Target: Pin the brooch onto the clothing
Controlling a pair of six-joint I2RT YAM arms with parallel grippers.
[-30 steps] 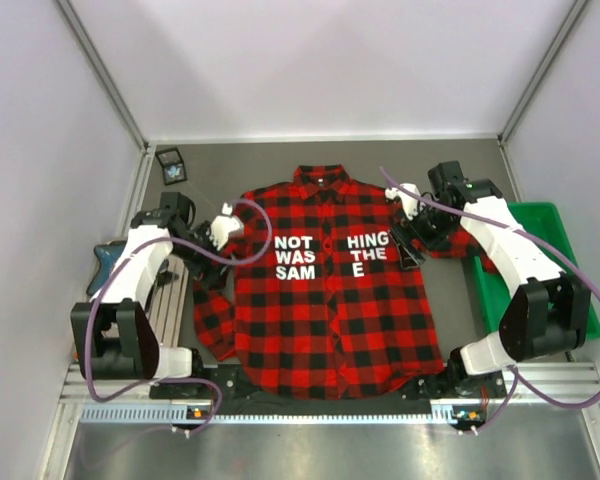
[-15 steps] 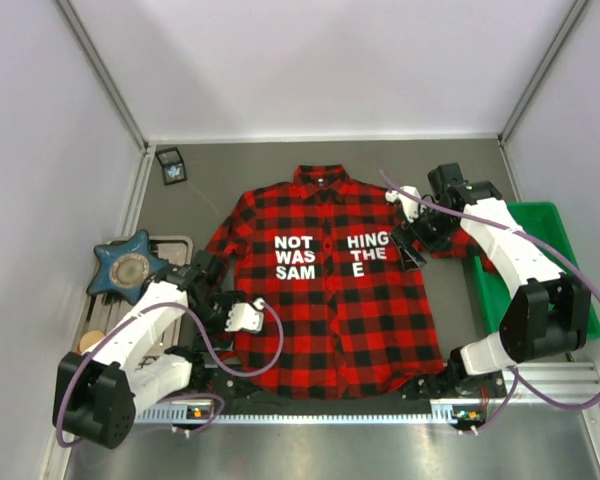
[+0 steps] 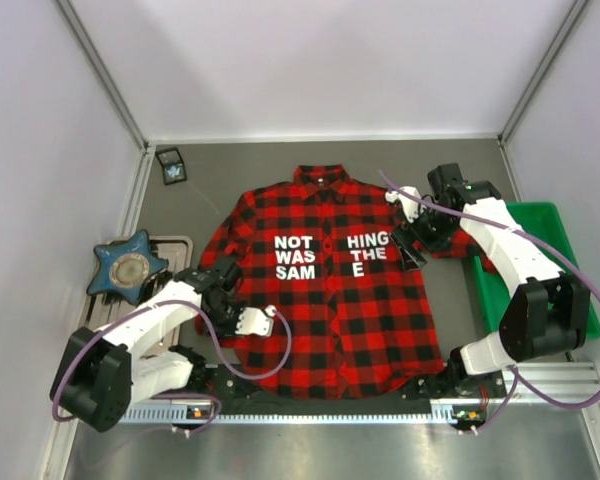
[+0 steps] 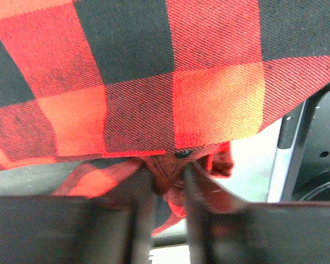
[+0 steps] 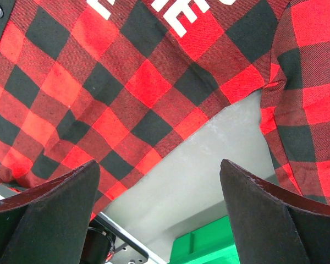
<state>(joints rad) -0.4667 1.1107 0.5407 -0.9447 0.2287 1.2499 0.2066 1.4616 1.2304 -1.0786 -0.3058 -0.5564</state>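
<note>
left claw point(image 4: 165, 184) moved down to sleeve cuff, clamped on shirt point(image 3: 330, 300) fold | right claw point(image 5: 158, 165) apart above armpit gap

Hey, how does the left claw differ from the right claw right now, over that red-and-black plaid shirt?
The left claw is pinched narrow on a bunched fold at the edge of the red-and-black plaid shirt; the right claw stands wide open and holds nothing. The left claw sits at the shirt's sleeve cuff; the right claw hangs farther back, beside the white lettering. Both are at the shirt's outer edges.
</note>
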